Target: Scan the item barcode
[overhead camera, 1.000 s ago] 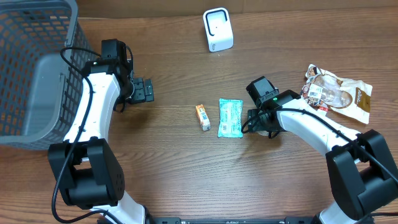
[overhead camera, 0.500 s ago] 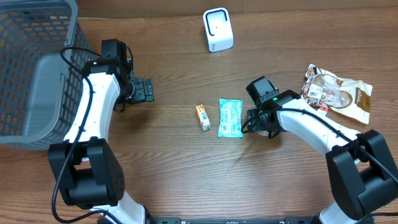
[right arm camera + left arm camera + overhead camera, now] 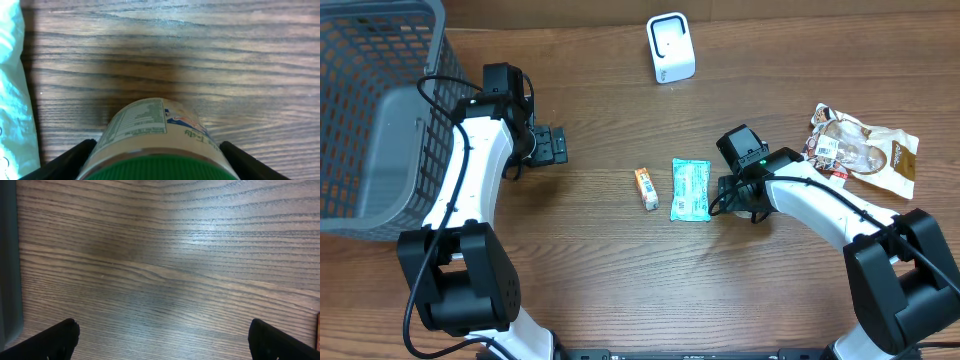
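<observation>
At the right wrist: right gripper (image 3: 157,144) jaws closing on both sides of a green-capped bottle (image 3: 150,122). Only the cap and part of the label show, print too small to read. From overhead the bottle is hidden under the wrist. Teal packet (image 3: 14,95) just left of it, cut off by the frame edge. Small orange box (image 3: 646,187) beside the packet. Left gripper (image 3: 162,330) jaws wide open, only table (image 3: 160,255) between them. Snack bag (image 3: 868,148) right; grey basket (image 3: 370,110) left, cropped. White scanner (image 3: 670,47) at far edge. Brown woodgrain table fills every frame.
</observation>
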You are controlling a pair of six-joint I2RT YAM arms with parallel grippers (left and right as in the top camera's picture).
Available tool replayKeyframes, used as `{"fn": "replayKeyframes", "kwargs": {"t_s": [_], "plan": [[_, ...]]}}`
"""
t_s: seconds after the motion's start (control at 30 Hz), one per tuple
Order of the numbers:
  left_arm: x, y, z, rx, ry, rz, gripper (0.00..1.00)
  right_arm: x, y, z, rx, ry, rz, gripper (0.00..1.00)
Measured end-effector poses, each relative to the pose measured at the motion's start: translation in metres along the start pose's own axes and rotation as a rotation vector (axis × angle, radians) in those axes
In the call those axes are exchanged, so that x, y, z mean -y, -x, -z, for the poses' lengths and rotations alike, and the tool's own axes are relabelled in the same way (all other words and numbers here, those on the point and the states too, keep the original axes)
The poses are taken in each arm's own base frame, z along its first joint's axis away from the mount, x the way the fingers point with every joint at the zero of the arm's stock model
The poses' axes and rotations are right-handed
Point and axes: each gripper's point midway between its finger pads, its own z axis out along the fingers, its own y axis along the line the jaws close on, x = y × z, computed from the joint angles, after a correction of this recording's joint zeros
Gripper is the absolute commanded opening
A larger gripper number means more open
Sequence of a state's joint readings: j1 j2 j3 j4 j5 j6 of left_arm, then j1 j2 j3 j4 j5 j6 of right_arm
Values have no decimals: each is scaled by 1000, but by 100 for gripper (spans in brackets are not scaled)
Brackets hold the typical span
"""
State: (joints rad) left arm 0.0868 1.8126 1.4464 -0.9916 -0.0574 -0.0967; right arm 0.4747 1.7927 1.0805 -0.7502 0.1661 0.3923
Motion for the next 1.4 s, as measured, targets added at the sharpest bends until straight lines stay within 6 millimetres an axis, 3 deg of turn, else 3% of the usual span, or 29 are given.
{"fn": "replayKeyframes", "kwargs": {"t_s": [0.17,0.3,0.43,0.6,0.7,0.8,0.93,1.03,1.1,1.17,1.23,1.3,1.4], "plan": [[0,0,0,0,0,0,100,0,-1,0,-5,-1,1,72],[0,0,0,0,0,0,100,3,-5,2,-25,-12,3,60],[0,0,0,0,0,0,100,5,-8,5,-49,-23,8,55],[0,0,0,0,0,0,100,1,7,28,-50,-24,12,43],[0,0,0,1,0,0,100,-6,34,67,-10,-4,38,43],[0,0,0,1,1,0,100,-14,66,119,66,32,46,32],[0,0,0,2,0,0,100,-21,114,222,270,122,40,14],[0,0,0,1,0,0,100,-17,134,299,444,195,29,15],[0,0,0,1,0,0,100,-13,138,336,534,238,25,18],[0,0,0,1,0,0,100,-10,137,356,583,268,28,18],[0,0,0,1,0,0,100,-10,140,363,608,283,30,18],[0,0,0,1,0,0,100,-15,150,359,620,294,35,7],[0,0,0,0,0,0,100,-33,179,341,642,309,40,4]]}}
